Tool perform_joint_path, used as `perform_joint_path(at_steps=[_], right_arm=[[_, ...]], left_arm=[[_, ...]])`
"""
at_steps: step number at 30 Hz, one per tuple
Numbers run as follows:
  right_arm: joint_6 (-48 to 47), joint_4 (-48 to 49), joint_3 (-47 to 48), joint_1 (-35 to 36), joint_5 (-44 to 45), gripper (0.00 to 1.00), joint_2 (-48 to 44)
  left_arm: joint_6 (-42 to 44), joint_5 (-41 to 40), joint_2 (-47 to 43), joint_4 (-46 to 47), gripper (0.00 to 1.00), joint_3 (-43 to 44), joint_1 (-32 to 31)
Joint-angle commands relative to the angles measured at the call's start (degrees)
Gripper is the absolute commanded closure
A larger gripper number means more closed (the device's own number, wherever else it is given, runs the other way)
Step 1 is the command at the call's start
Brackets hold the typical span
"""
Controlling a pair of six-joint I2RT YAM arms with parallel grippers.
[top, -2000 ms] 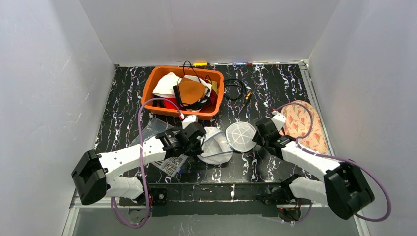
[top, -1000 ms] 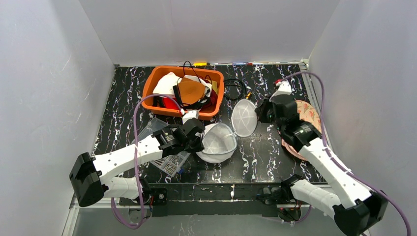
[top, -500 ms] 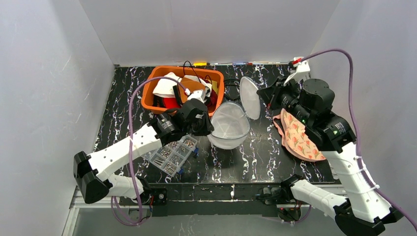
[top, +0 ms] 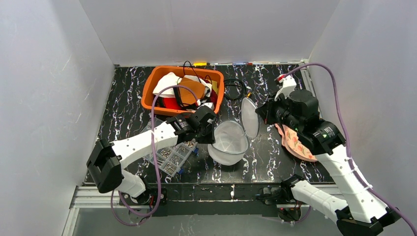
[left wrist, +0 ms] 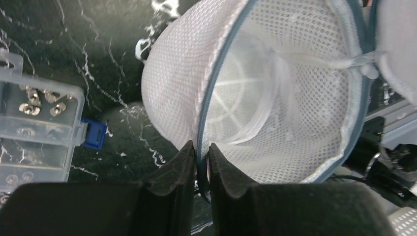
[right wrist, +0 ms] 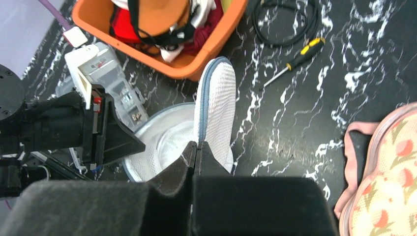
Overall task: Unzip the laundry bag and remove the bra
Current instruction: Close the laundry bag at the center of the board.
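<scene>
Laundry bag (left wrist: 305,98): white open-weave mesh on a stiff dome frame, with grey-blue zip tape round the rim. It is unzipped and lies open like a clamshell.
- Bowl half (top: 227,143): mid-table, mouth facing up. In the left wrist view a clear plastic ring with spokes shows through its floor.
- Lid half (top: 250,118): a narrow oval standing on edge, just right of the bowl. Its long axis runs near to far.

Left gripper (left wrist: 201,148): black fingers (left wrist: 172,177) clenched on the bowl's rim, with the zip tape pinched between them.

Right gripper (right wrist: 197,146): fingers pressed together on the lid's right edge.

Bra (top: 296,141): outside the bag, lying on the black white-veined table (top: 275,162) at its right side, partly hidden under the right arm (top: 344,167). The cup is padded, cream fabric with a red flower print and pink binding. Its long axis runs near to far.

Other items:
- Orange plastic bin (top: 148,96), heaped with garments, behind the bag.
- Clear compartment box (top: 171,156) of small metal hardware, just left of the bowl.
- Coiled black cable (top: 235,88) and yellow-handled screwdriver (top: 247,96), beyond the lid.
</scene>
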Motion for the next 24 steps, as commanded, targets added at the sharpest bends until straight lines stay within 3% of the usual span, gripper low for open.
perform_joint_path(at_steps=[1, 11, 24], right_arm=[[-3.94, 1.52, 5.9, 0.11, -0.58, 0.99, -0.17], [-5.36, 2.41, -4.34, 0.14, 3.38, 0.99, -2.85], [-7.0, 2.61, 0.37, 2.28, 1.58, 0.99, 0.02]], left_arm=[[2.62, -0.03, -1.73, 0.28, 0.86, 4.55, 0.44], [0.61, 3.82, 0.55, 3.66, 0.83, -2.76, 0.91], [0.8, 4.92, -5.11, 1.54, 0.66, -2.48, 1.21]])
